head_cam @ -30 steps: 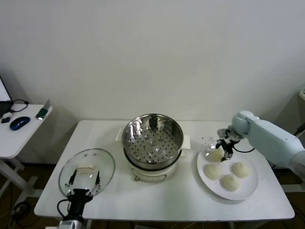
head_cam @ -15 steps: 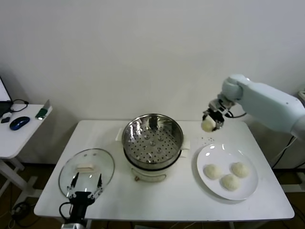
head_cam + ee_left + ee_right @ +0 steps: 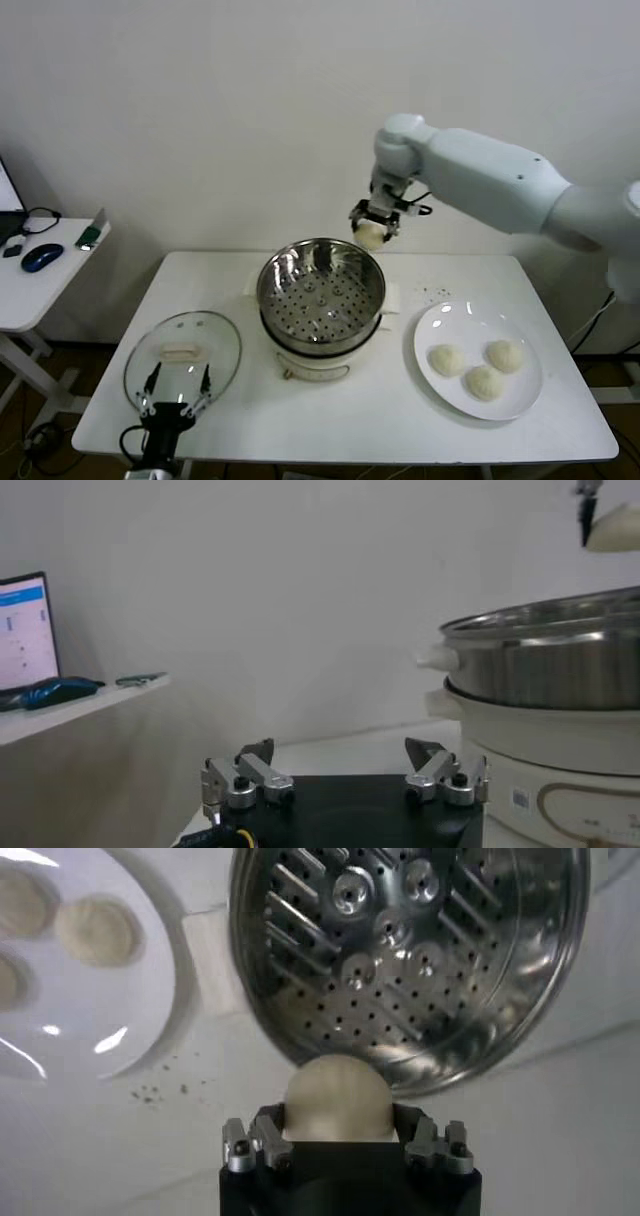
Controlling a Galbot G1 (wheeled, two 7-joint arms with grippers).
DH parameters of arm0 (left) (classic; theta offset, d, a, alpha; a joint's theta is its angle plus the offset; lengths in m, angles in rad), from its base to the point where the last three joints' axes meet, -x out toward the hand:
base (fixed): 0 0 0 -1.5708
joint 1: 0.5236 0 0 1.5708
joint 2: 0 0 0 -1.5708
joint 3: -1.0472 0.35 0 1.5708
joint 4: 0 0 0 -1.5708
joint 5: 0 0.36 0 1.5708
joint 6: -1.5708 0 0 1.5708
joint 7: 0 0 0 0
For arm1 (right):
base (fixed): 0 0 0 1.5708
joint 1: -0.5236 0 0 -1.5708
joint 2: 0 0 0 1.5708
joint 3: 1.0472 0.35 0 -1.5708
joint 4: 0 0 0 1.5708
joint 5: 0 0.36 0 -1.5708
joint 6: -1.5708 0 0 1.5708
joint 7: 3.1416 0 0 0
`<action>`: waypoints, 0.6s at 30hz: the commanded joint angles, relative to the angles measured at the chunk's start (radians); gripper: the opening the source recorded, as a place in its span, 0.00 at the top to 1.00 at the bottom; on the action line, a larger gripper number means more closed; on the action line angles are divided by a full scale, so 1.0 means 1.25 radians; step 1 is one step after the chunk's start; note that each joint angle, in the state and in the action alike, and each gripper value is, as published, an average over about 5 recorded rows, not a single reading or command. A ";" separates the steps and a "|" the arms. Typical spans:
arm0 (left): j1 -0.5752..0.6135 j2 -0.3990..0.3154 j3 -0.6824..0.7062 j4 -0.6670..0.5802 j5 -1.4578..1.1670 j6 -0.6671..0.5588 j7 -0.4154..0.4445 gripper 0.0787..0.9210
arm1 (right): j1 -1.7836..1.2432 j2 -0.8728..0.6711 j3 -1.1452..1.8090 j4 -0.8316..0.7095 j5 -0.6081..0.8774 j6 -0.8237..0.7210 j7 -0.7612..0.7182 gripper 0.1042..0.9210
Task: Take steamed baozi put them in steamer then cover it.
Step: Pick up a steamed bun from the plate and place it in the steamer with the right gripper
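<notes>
right gripper (image 3: 369, 233): closed around one bun (image 3: 334, 1100), held up in the air just past the far rim of the steamer.
left gripper (image 3: 345, 778): fingers spread wide, holding nothing, waiting low at the front of the table (image 3: 400, 420), near the lid.
steamer (image 3: 320, 290): stands in the middle of the table, open. its tray with holes has no buns in it.
plate (image 3: 520, 395): on the right side of the table, with three buns on it (image 3: 481, 367).
lid (image 3: 183, 357): lies flat on the table, to the left of the steamer, well apart from it.
done: one bun is off the plate and almost over the steamer.
left to do: drop this bun onto the tray, bring over the other three, then put the lid on top.
how far: i think it is only near the start, since no bun is inside yet.
</notes>
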 commanded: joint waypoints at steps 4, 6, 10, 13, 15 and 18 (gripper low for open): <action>-0.009 -0.007 -0.001 0.003 0.002 0.005 -0.004 0.12 | -0.136 0.150 0.063 -0.057 -0.273 0.113 0.042 0.28; -0.009 -0.005 -0.003 0.004 0.003 0.005 -0.004 0.12 | -0.144 0.157 0.064 -0.077 -0.276 0.112 0.045 0.28; -0.011 -0.003 -0.006 0.008 0.001 0.005 -0.004 0.12 | -0.157 0.167 0.065 -0.103 -0.275 0.111 0.049 0.28; -0.012 -0.004 -0.005 0.008 -0.002 0.008 -0.005 0.12 | -0.170 0.174 0.068 -0.118 -0.276 0.109 0.051 0.28; -0.014 -0.007 -0.004 0.006 -0.005 0.012 -0.005 0.12 | -0.180 0.182 0.074 -0.131 -0.284 0.108 0.053 0.27; -0.018 -0.012 -0.002 0.005 -0.006 0.015 -0.006 0.12 | -0.191 0.190 0.082 -0.146 -0.290 0.110 0.055 0.27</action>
